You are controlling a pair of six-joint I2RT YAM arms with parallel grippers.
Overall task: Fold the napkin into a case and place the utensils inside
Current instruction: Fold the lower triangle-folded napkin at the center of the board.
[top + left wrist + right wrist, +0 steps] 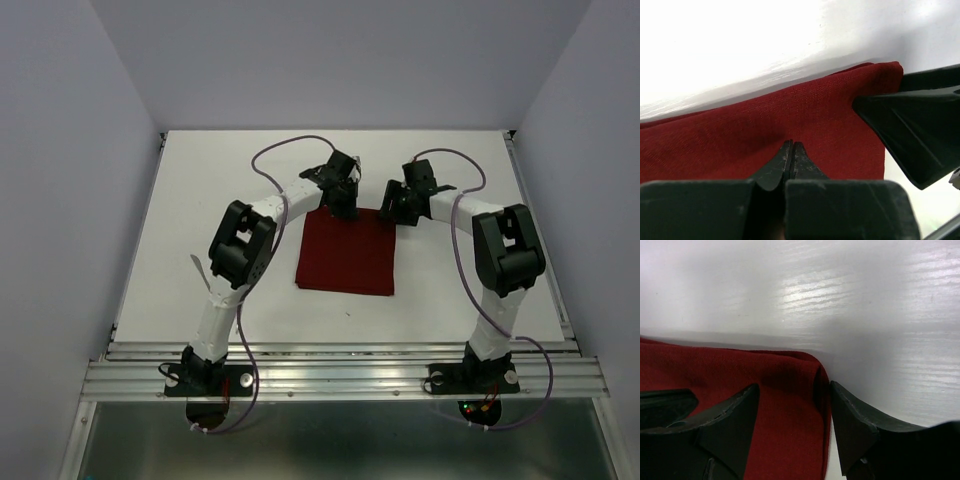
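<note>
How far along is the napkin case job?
Done: nothing clear; the napkin lies as a broad square, not yet a narrow strip. In hand: left gripper shut on its far edge, right gripper open astride the far right corner. Left: folding, then inserting cutlery; one utensil lies beside the left arm.

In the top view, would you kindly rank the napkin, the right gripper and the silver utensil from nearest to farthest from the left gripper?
1. napkin, right at the left gripper's tips.
2. right gripper, just to its right, at the cloth's far right corner.
3. silver utensil, far off to the left.
</note>
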